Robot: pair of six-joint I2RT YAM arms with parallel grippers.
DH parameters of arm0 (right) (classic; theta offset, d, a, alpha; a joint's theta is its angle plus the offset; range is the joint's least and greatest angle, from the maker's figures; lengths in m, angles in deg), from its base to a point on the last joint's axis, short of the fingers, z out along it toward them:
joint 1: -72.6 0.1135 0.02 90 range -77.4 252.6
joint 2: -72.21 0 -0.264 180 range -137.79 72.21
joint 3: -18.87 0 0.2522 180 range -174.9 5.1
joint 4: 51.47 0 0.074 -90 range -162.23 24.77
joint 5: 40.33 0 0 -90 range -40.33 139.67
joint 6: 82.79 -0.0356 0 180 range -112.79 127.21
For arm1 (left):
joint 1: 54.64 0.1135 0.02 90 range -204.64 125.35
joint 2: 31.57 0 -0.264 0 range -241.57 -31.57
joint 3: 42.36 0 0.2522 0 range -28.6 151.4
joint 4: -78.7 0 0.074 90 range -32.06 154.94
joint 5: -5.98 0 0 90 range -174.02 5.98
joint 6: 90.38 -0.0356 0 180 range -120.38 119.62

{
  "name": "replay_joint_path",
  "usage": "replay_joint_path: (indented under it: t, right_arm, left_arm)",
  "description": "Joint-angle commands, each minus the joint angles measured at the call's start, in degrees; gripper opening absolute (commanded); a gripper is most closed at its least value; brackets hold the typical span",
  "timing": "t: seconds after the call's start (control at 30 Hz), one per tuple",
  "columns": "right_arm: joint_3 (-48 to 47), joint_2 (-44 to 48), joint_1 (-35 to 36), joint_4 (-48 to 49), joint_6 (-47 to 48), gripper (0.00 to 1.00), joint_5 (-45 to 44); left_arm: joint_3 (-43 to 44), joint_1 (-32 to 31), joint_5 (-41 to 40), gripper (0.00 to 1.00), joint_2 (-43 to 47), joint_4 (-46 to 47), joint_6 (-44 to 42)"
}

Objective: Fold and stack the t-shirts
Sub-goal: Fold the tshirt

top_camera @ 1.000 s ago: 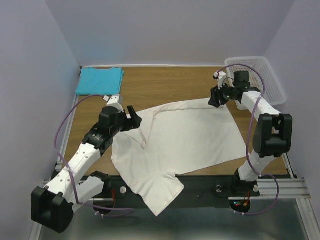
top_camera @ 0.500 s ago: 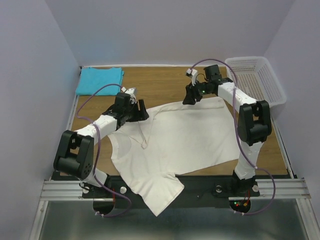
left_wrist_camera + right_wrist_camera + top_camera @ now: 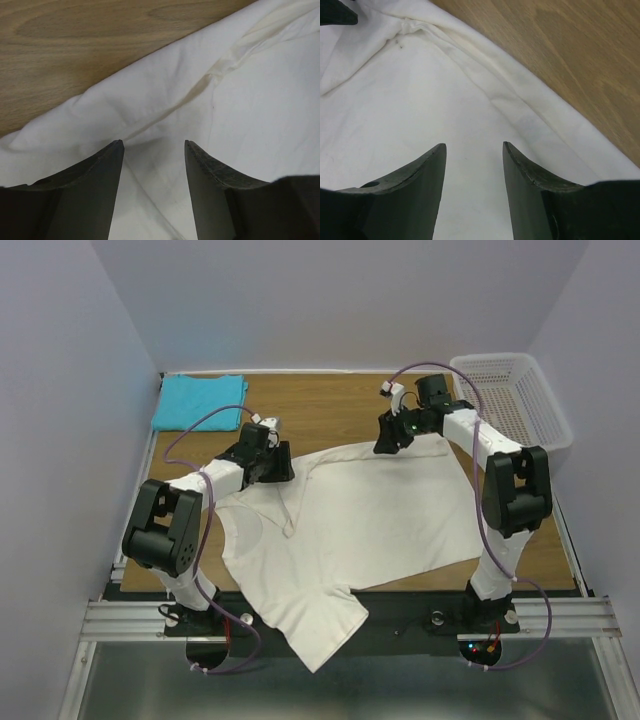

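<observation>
Leaning over the cream-white t-shirt (image 3: 370, 510), we hold both grippers at its far edge, just above the middle of the top frame. Our left gripper (image 3: 278, 462) sits left of centre, where the cloth is folded back on itself. Our right gripper (image 3: 388, 437) sits right of centre on the same edge, well apart from the left.

Seen from the left wrist, the left gripper (image 3: 153, 145) has its two dark fingers (image 3: 90, 190) spread apart, with a raised crease of the white shirt (image 3: 250, 110) running up between them and bare wood filling the upper left of that frame. Seen from the right wrist, the right gripper (image 3: 474, 146) is likewise parted, its fingers (image 3: 535, 195) framing flat cloth (image 3: 395, 110), with the shirt's stitched edge crossing diagonally and wood in the upper right. We cannot tell from either view whether the fingertips touch the fabric.

The shirt lies spread across the centre of the wooden table (image 3: 320, 405), with one sleeve draped over the near edge at the bottom centre of the top frame. The turquoise-blue t-shirt (image 3: 200, 400) lies folded in the upper left, at the table's far corner, well apart from the white one. A white mesh basket (image 3: 515, 400) stands in the upper right.
</observation>
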Motion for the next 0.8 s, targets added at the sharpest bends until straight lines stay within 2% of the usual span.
replay_joint_path:
  t: [0.0, 0.17, 0.5, 0.6, 0.7, 0.77]
  right_arm:
    - [1.2, 4.3, -1.6, 0.6, -0.5, 0.55, -0.1]
    - [2.1, 5.8, -2.9, 0.6, -0.5, 0.55, 0.3]
    - [2.8, 6.5, -4.1, 0.8, -0.8, 0.55, 0.1]
    - [2.7, 6.7, -4.7, 1.0, -1.1, 0.55, -1.8]
    - [2.1, 7.2, -6.1, 1.0, -1.2, 0.55, -5.6]
    - [1.2, 7.2, -7.7, 1.1, -2.0, 0.55, -8.3]
  left_arm:
    - [3.2, -0.5, -1.3, 0.62, -0.9, -0.8, -2.1]
    - [4.9, -0.5, -3.3, 0.60, -3.2, -2.6, -3.4]
    - [5.9, -1.4, -5.5, 0.59, -2.4, -4.8, -5.0]
    - [6.1, -1.4, -2.6, 0.49, -3.2, -4.9, -5.4]
    - [6.2, -1.5, -0.4, 0.23, -3.8, -5.0, -5.6]
    - [6.2, -1.5, 0.2, 0.14, -3.6, -5.0, -5.8]
